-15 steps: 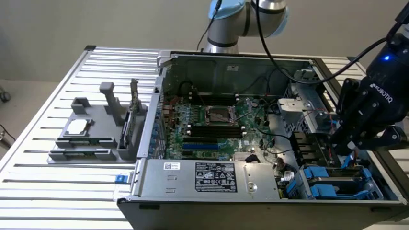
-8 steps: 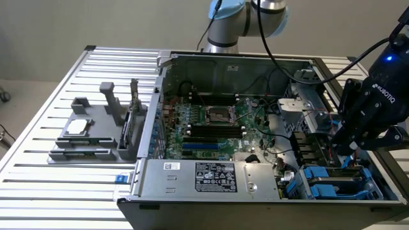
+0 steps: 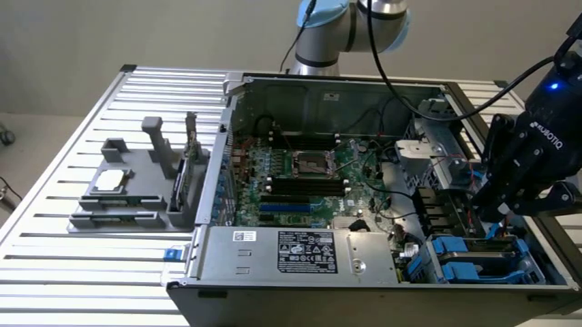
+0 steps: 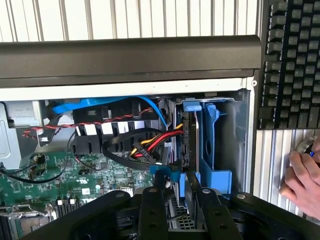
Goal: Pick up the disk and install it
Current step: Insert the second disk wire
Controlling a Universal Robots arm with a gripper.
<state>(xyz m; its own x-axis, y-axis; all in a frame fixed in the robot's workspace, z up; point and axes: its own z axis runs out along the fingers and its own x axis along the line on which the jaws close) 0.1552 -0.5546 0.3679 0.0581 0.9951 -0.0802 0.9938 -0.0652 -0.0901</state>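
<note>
The disk (image 4: 180, 220) shows as a grey metal edge with blue carrier bracket pieces, standing on edge in the drive bay. My gripper (image 4: 173, 192) is part open near the disk, not yet holding it. The disk sits in the drive bay in the open computer case, next to a blue carrier (image 4: 210, 145) that sits in the bay. In the exterior view my black gripper (image 3: 493, 204) is low over the case's drive cage (image 3: 473, 255) at the exterior view's right, and the disk shows in the bay in front of it.
Red, yellow and black cables (image 4: 150, 147) lie close beside the bay. The motherboard (image 3: 300, 177) and power supply (image 3: 300, 252) fill the case. A grey fixture (image 3: 127, 191) stands on the slatted table. A keyboard (image 4: 290, 65) and a person's hand (image 4: 302, 180) lie outside the case wall.
</note>
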